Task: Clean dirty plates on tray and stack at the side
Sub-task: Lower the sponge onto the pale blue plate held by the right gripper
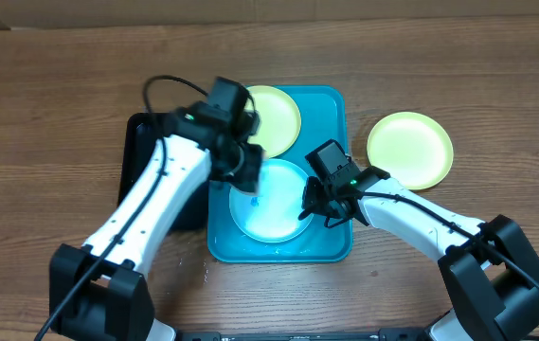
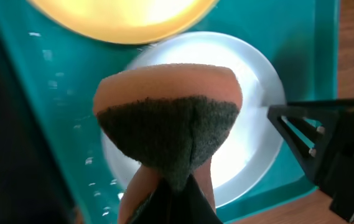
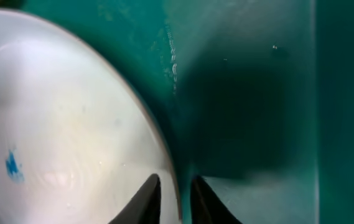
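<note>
Pinching a sponge (image 2: 167, 124) in the left claw (image 2: 172, 202) over the pale blue plate (image 1: 274, 220) lying toward the tray's (image 1: 331, 106) front edge; straddling that plate's right rim with the right claw (image 3: 177, 194), grip impossible to tell.

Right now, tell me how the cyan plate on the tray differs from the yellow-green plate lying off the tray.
The cyan plate lies in the blue tray; the yellow-green plate sits on the wooden table beside it. The cyan plate bears a blue smudge; the yellow-green plate looks clean. The right gripper straddles the cyan plate's rim; nothing touches the yellow-green plate. Both are round and shallow.
</note>
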Robot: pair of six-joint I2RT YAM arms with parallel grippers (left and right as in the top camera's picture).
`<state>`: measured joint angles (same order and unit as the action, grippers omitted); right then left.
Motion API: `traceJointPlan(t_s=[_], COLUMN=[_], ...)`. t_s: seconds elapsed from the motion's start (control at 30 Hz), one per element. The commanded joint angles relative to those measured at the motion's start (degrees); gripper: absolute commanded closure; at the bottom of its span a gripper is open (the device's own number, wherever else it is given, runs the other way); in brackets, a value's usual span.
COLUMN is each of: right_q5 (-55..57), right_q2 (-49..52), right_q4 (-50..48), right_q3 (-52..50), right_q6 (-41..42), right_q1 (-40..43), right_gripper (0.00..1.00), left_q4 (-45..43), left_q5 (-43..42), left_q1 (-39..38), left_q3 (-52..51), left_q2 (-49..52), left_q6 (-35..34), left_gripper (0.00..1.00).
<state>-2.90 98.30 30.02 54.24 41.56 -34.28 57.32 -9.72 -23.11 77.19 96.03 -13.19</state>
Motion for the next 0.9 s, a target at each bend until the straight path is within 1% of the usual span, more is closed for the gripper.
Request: traceJointPlan(t_s=[0.0,0.2,0.3,0.57,0.6,0.87], right_q5=[1.2,1.2,1.1,0.7,0.5,0.2], right_q2=[-0.5,-0.5,-0.5,-0.5,-0.5,-0.5], right_q4=[0.1,0.2,0.1,0.3,0.3,0.3], right_q3=[0.7,0.7,0.7,0.7,0.7,0.7], right_q6=[0.4,0.4,0.4,0.4,0.4,0.4], right_q1=[-0.1,-0.1,-0.1,-0.1,-0.1,-0.1], right_gripper=[0.96,0.96,0.95,0.94,0.96,0.96], left_q4=[-2.1,-3.5,-4.2,-9.8,-10.2,-12.4], left_q5=[-0.8,0.1,1.8,2.4,2.6,2.7], left_q1=[-2.1,-2.5,-2.5,-2.4,-2.4,-2.4], left_q3=[-2.2,-4.6,-5.8,-10.6,-10.9,-11.4], left_q2=[-0.8,-0.8,-0.8,-0.6,-0.6,1.8], left_q6=[-2.8,-4.0,-4.0,-4.2,-4.5,-4.7], left_gripper=[0.96,0.96,0.96,0.96,0.96,0.96])
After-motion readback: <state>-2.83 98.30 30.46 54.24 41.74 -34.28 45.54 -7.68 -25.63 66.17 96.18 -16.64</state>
